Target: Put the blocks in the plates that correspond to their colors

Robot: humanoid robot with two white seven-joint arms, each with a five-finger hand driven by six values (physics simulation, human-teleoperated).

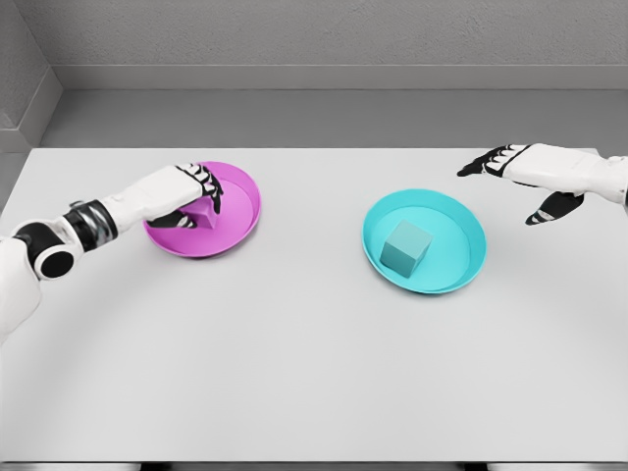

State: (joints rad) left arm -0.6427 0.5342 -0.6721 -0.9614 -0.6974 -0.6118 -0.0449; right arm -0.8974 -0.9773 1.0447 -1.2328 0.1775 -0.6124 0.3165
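Left hand [196, 191], fingers curled around the magenta block [203, 214], which sits inside the magenta plate [240, 191]. Right hand [520, 172], fingers spread and holding nothing, hovers just beyond the cyan plate [466, 221]; the cyan block [406, 245] rests in that plate, slightly turned. Both blocks look like small rigid cubes, probably light, with flat smooth faces that may slip; opposite side faces offer the surest hold. The white table [314, 373] carries both plates, well apart.

Left plate [240, 201]: magenta
Left block [201, 215]: magenta
Right plate [461, 245]: cyan
Right block [405, 245]: teal
Table [294, 373]: plain white
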